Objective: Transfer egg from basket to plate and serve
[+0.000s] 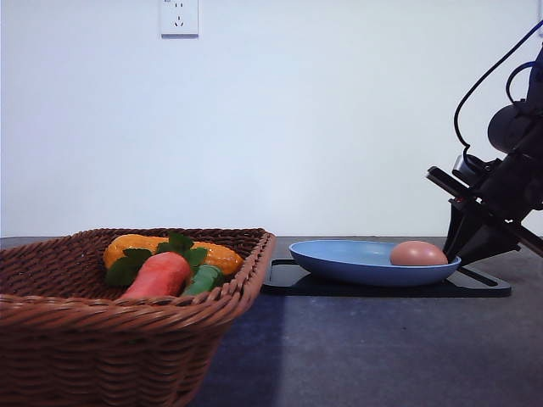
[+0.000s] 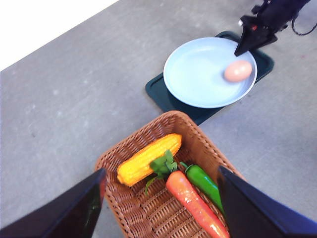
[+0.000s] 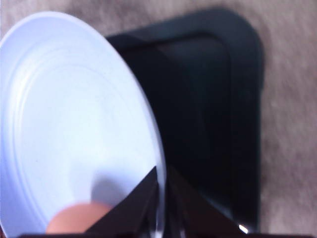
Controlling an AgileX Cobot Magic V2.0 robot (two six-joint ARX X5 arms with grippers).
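The pinkish-brown egg (image 1: 417,253) (image 2: 237,71) (image 3: 79,218) lies inside the light blue plate (image 1: 339,259) (image 2: 198,74) (image 3: 64,114), near its right rim. My right gripper (image 1: 454,254) (image 2: 241,48) (image 3: 161,198) reaches down to that rim, its two fingers closed tightly on either side of the edge, just beside the egg. The woven brown basket (image 1: 127,331) (image 2: 148,131) stands at the front left. Above it hovers my left gripper (image 2: 161,172), fingers wide apart and holding nothing.
The plate rests on a flat black tray (image 1: 484,284) (image 2: 158,91) (image 3: 208,99). In the basket lie a yellow corn cob (image 2: 148,158), an orange carrot (image 2: 195,203) with green leaves and a green pepper (image 2: 203,181). Grey tabletop surrounds both.
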